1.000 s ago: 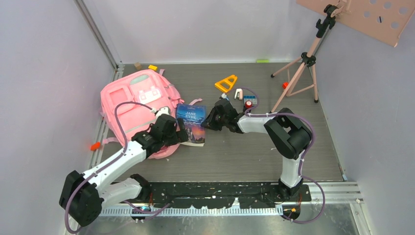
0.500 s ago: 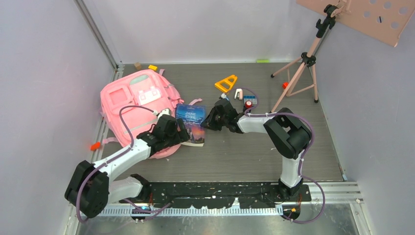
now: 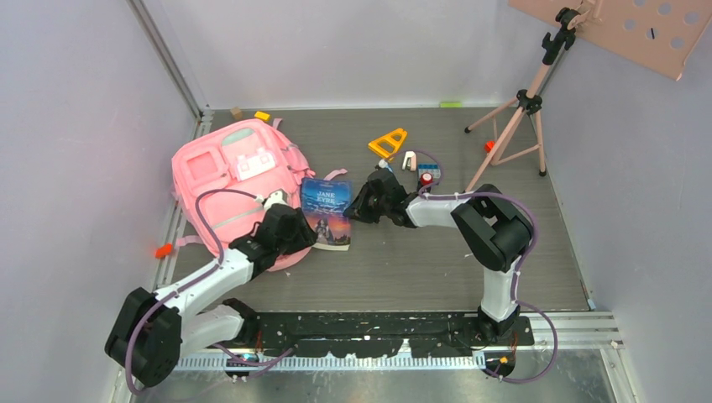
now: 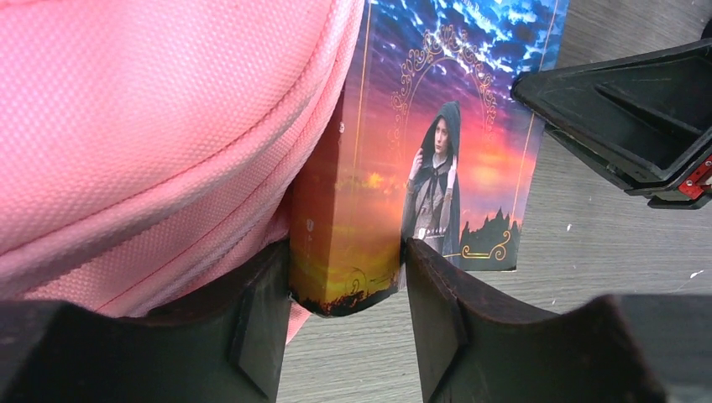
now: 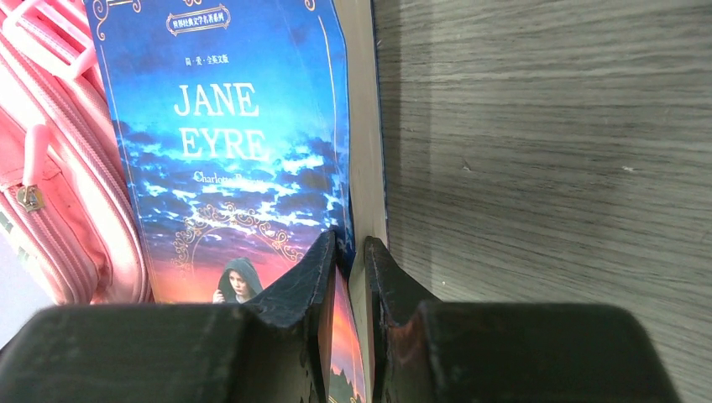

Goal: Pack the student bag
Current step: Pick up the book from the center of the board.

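**L arm eased back; both pincers on the book**

Since 1 s ago the L arm has moved. Its lower black joint, which swung toward the middle half a sec. ago, is again more to the left. The left gripper [image 3: 294,225] sits a little nearer to the bases than before. The purple cable [image 3: 220,195] looped over the bag has also changed its shape. The R arm and the book look to be in the same pos. as before.

The pink student bag [image 3: 222,180] lies flat on the far-left part of the table [image 3: 420,260], front pockets up. Its right side touches the "Jane Eyre" book [image 3: 327,210], which lies btw. the two grippers.

In the L wrist view the left gripper is closing on the lower spine corner of the book. One finger is pressed btw. the bag fabric and the book, the other is on the front cover. In the R wrist view the right gripper [image 5: 351,248] has its fingers almost together, pinching the opposite edge of the book w/ the cover btw. them.

An orange triangle ruler [image 3: 388,143] lies farther back, well apart from the bag.
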`<action>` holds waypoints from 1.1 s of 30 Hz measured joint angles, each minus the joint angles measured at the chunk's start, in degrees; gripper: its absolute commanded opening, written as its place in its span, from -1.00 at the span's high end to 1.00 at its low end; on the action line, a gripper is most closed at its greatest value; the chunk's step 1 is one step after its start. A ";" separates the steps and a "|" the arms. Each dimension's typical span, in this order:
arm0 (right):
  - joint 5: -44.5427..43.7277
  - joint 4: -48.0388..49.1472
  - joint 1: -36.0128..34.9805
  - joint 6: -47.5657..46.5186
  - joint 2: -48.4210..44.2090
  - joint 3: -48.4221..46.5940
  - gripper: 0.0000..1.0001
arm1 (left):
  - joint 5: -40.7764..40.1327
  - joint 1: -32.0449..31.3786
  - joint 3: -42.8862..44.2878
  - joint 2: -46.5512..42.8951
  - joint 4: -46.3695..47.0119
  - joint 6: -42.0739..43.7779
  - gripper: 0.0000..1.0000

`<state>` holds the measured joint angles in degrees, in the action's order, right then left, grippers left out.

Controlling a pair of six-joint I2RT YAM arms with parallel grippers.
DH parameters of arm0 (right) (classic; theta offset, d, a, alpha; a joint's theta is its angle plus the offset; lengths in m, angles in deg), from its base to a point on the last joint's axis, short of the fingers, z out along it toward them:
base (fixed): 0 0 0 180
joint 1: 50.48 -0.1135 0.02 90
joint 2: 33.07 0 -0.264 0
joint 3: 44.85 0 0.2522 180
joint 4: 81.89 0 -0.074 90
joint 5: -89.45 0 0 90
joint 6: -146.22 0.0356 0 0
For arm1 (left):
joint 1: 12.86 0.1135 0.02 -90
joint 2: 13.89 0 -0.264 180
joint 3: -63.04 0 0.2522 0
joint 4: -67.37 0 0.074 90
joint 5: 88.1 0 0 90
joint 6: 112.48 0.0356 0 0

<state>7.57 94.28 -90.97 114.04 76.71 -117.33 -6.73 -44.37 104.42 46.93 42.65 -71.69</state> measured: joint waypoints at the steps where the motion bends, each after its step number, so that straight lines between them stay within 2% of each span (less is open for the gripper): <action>1: 0.00 0.00 0.00 -0.02 0.04 -0.09 0.99 | -0.04 0.02 -0.15 -0.13 0.13 0.00 0.02; 5: -0.04 -0.04 0.00 -0.02 0.24 -0.39 0.99 | -0.20 0.04 -0.48 -0.24 0.90 0.09 0.13; 11: -0.68 0.11 0.00 -0.07 0.37 -0.59 0.99 | 0.15 0.17 -0.70 -0.48 2.05 0.13 0.61; 19: -2.03 -0.33 0.00 -0.46 -0.11 -0.59 0.99 | 2.89 0.42 -1.18 -3.06 3.78 -0.35 0.99; 26: -3.58 -1.62 -0.17 -0.70 -0.92 -0.55 0.99 | 6.23 0.42 -1.16 -4.50 5.11 -0.37 1.00; 33: -4.42 -2.27 -0.17 -0.79 -1.40 -0.44 0.99 | 7.87 0.39 -1.16 -4.48 8.09 -1.22 0.56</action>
<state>3.15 92.01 -91.15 113.25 75.31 -117.77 1.14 -43.98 103.26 42.45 50.74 -72.91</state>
